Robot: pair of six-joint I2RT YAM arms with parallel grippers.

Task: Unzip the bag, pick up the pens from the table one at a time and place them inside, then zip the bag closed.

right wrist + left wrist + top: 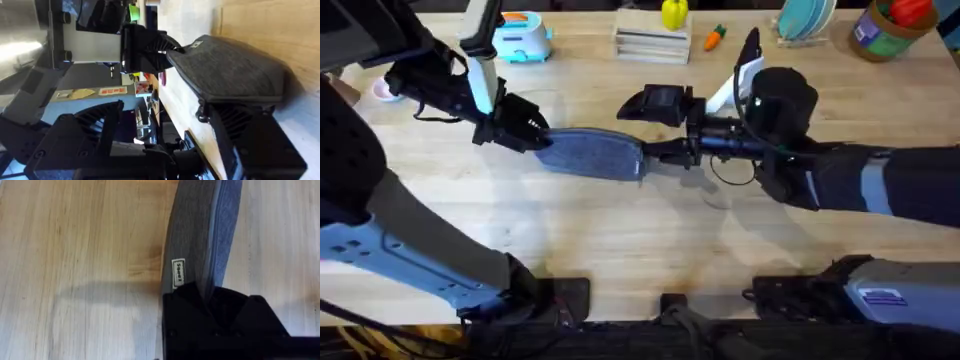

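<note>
We see the big wooden table (620, 230) with the blue-grey bag (592, 155) lying in its middle. Our left gripper (532, 130) pinches one end. Our right gripper (655, 155) is open around the other end.

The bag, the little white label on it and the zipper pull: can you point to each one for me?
bag (592, 155): overhead view, middle of its blue-grey fabric.
label (178, 273): left wrist view, centre of the small white tag on the bag's side.
zipper pull (202, 113): right wrist view, the small dark pull hanging at the bag's end.
</note>
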